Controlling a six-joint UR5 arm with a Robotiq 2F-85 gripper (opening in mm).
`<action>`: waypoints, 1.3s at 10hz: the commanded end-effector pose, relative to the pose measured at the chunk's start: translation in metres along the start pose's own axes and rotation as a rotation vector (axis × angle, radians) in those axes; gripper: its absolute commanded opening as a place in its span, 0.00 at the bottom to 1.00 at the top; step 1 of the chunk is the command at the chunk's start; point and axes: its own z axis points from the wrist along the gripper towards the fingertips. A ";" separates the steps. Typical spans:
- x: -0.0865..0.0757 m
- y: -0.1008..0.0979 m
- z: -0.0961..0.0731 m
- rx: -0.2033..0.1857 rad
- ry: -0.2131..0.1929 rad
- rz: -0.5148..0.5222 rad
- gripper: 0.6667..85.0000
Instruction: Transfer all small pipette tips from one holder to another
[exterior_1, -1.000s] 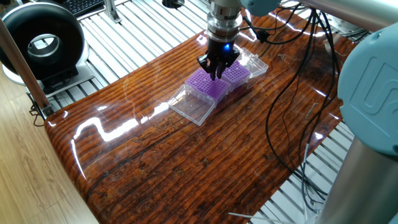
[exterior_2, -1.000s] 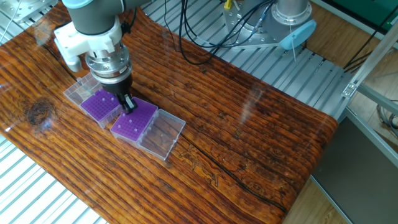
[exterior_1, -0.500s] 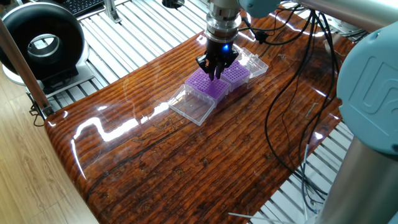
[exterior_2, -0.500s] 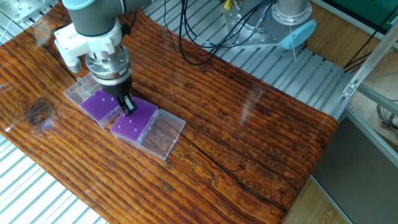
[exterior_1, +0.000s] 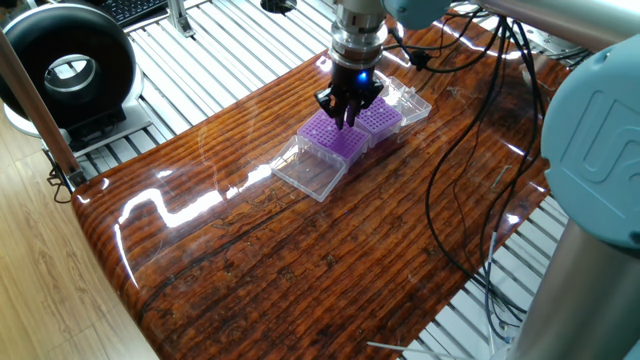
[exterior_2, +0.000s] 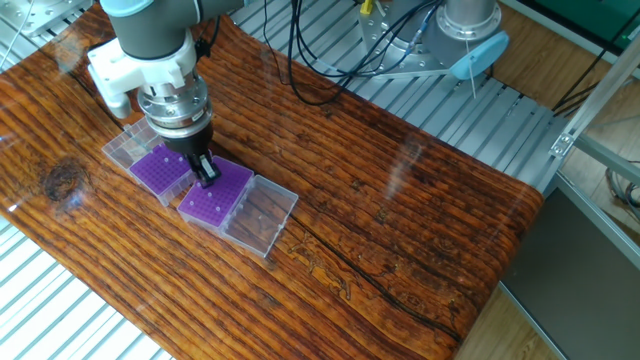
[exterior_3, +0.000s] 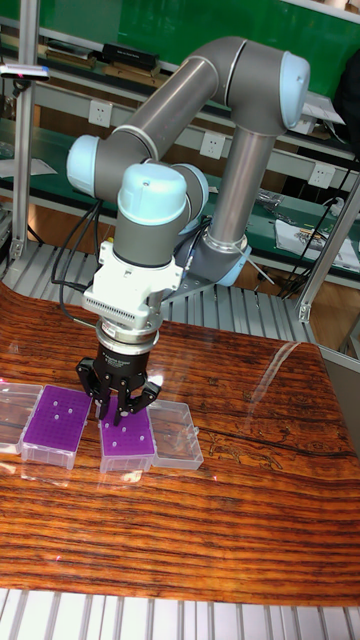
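Hand (exterior_3: 117, 408) hovering over one purple rack (exterior_2: 213, 196), barely risen since earlier; grip state unclear; transfer midway.

Claw (exterior_3: 112, 412) vertical, fingers nearly together

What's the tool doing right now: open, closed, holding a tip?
Tool: fingers close together above one of the two purple racks; whether they pinch a tip cannot be told.
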 end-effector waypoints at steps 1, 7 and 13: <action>-0.001 0.001 0.000 0.001 -0.005 0.008 0.31; 0.000 0.003 -0.001 0.006 -0.005 0.009 0.32; 0.001 0.002 0.001 0.019 -0.009 0.016 0.32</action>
